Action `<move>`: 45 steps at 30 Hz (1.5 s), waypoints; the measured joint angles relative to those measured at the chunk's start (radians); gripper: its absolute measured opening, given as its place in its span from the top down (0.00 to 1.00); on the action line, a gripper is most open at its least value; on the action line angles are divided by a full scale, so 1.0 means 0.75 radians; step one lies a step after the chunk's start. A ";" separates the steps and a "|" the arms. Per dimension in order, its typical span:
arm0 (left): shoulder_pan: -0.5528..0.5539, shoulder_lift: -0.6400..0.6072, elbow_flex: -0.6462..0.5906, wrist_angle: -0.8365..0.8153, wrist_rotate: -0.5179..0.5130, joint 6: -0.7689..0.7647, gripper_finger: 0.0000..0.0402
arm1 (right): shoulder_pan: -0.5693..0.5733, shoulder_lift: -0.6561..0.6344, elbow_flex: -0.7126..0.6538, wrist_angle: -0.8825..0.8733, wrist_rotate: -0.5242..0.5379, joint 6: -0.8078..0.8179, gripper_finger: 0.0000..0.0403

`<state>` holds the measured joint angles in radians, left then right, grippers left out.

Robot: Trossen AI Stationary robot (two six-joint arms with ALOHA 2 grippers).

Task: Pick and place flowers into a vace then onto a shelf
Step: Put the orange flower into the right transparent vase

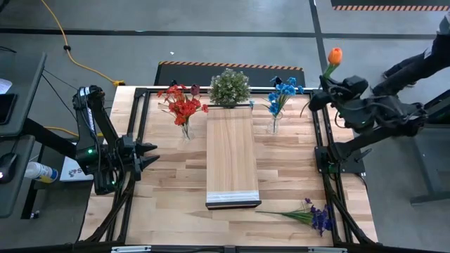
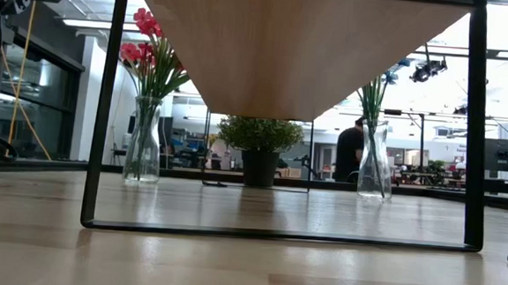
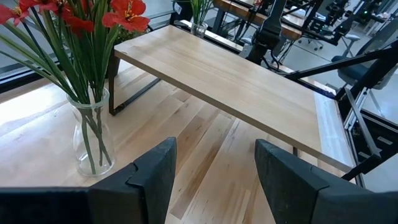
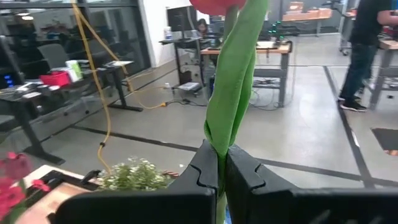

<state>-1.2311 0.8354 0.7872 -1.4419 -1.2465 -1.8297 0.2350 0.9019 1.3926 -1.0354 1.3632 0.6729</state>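
The orange flower [image 1: 335, 56] is clamped by its stem in the right gripper [image 4: 224, 171] and held high beside the blue flowers [image 1: 285, 89], probably so that the stem can be lowered into their vase [image 1: 275, 125]. The left gripper [image 3: 211, 165] is kept open near the red flowers [image 1: 183, 102], waiting. Purple flowers [image 1: 313, 214] lie on the counter [image 1: 169, 183] beside the bare shelf [image 1: 230, 151].
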 joint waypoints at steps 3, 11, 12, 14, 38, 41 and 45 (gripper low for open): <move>0.000 0.000 0.000 0.000 0.001 0.000 0.38 | 0.032 0.017 0.000 -0.079 0.045 0.088 1.00; 0.000 0.000 0.000 0.003 0.001 0.029 0.38 | 0.109 0.063 -0.001 -0.097 0.115 0.095 1.00; 0.000 0.000 0.000 0.003 0.001 0.029 0.38 | 0.113 0.066 -0.001 -0.106 0.115 0.095 1.00; 0.000 0.000 0.000 0.003 0.001 0.030 0.38 | 0.121 0.073 -0.001 -0.132 0.115 0.109 1.00; 0.000 0.000 0.000 0.041 0.001 0.028 0.38 | 0.076 -0.594 -0.723 0.290 0.122 0.105 1.00; 0.000 0.000 0.000 0.061 0.002 0.028 0.38 | 0.077 -0.682 -0.858 0.465 0.144 0.039 1.00; 0.000 0.000 0.000 0.078 0.001 0.027 0.38 | 0.077 -0.752 -0.977 0.673 0.173 -0.044 1.00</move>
<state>-1.2310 0.8356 0.7872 -1.3834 -1.2457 -1.8097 0.2928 0.3382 0.6601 -0.5304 1.4929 0.6403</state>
